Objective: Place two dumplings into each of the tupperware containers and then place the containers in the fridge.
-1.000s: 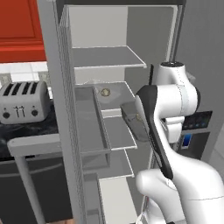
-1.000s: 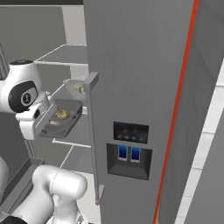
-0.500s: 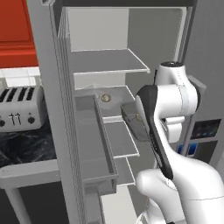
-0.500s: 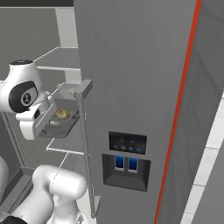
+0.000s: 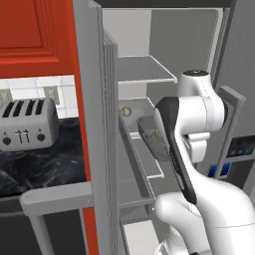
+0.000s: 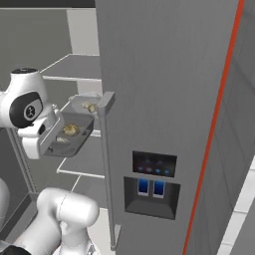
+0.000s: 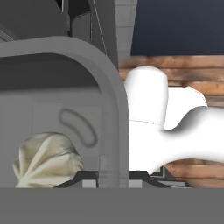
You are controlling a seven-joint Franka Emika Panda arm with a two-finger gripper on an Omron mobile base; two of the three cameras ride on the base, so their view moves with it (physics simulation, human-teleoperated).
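In front of the tall grey fridge (image 6: 164, 74), your claw (image 7: 111, 173) is clamped on the rim of the darker grey rectangular tupperware container (image 6: 69, 134) holding pale pleated dumplings (image 6: 70, 130), tray's long axis pointing toward the pale shelf (image 6: 89, 158) just beyond and below it.

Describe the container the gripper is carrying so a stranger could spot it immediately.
Start at the tall grey fridge with its door open. In front of its middle shelf, the gripper holds a darker grey tupperware container by its rim, with dumplings inside. Unlike the lighter silvery container already resting on the shelf behind it, this one hangs in the air.
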